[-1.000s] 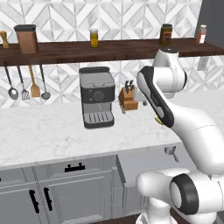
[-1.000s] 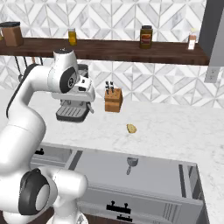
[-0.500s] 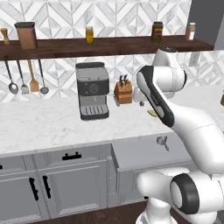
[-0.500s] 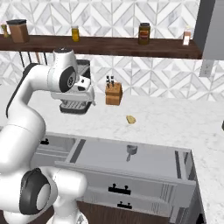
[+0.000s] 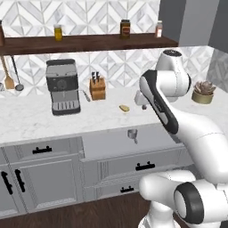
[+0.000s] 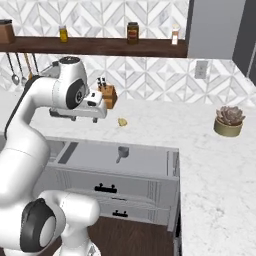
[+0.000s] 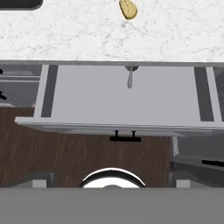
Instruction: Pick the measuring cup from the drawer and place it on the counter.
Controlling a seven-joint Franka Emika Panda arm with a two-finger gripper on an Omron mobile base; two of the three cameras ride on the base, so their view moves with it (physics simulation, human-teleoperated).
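The tiny silver-grey, funnel-shaped metal measuring cup (image 5: 132, 134) lies in the wide, shallow grey drawer (image 5: 129, 142), which stands pulled out below the long white marble-look worktop (image 5: 31, 118). In the hand view the cup (image 7: 130, 75) sits at 12 o'clock on the drawer's pale grey floor (image 7: 118, 100), hard against the rear edge under the worktop lip, with its thin part pointing toward 6 o'clock. In the right base view the cup (image 6: 121, 151) rests alone on the drawer floor (image 6: 150, 162).

Risks from this position:
- The cup is very small and lies close to the rear wall. A descent aimed slightly toward 12 o'clock would probably strike the worktop (image 7: 87, 35) edge rather than enter the drawer.
- The tapered metal body is likely to slip out of a pinch; a closure on the slope could squeeze it away across the smooth floor.
- The small yellowish-tan lump (image 7: 128, 9) lies on the worktop just beyond the cup, at 12 o'clock. It is not the target and could be mistaken for it.
- The black bar handle (image 7: 125, 138) at 6 o'clock marks the drawer front; a low approach from that side could catch it.

Jaws: the hand hangs high above the drawer, well apart from the cup. Whether the jaws are spread or pressed together cannot be told. Nothing appears to be held or touched.
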